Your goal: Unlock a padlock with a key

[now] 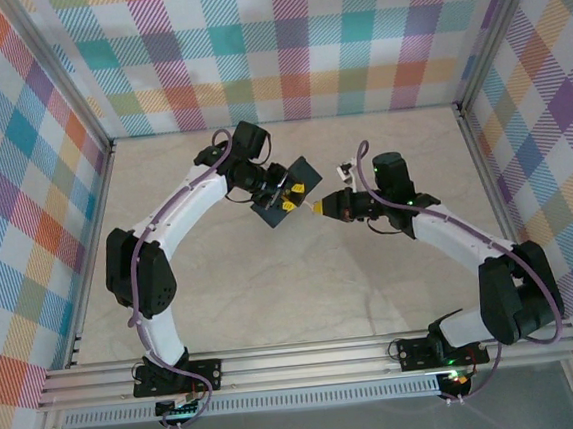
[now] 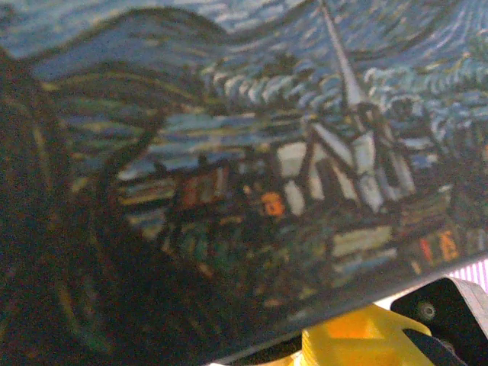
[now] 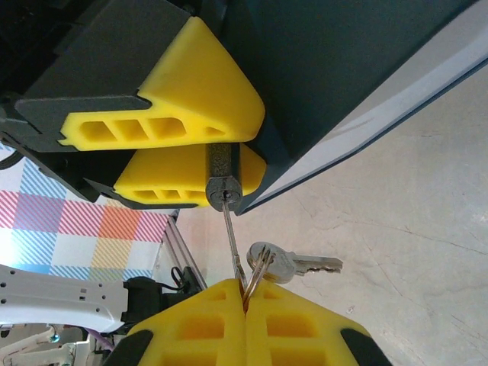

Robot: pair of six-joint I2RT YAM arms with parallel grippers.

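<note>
The padlock point(image 3: 224, 171) is a small dark grey metal body with a round keyhole face. It sits pinched between the yellow fingers of my left gripper point(image 3: 255, 145), in front of the dark blue starry-night tin point(image 3: 328, 69). My right gripper point(image 3: 245, 305) is shut on the thin key point(image 3: 232, 240), whose tip is at the keyhole. From above, the left gripper point(image 1: 285, 197) and right gripper point(image 1: 316, 208) meet at the tilted tin point(image 1: 298, 178). The left wrist view is covered by the tin point(image 2: 244, 152), with one yellow finger point(image 2: 358, 339) at the bottom.
A second silver key point(image 3: 297, 264) hangs from the ring beside the held key. The beige table point(image 1: 294, 294) lies below, walled by checkered panels point(image 1: 24, 197) on three sides. An aluminium rail point(image 1: 309, 358) runs along the near edge.
</note>
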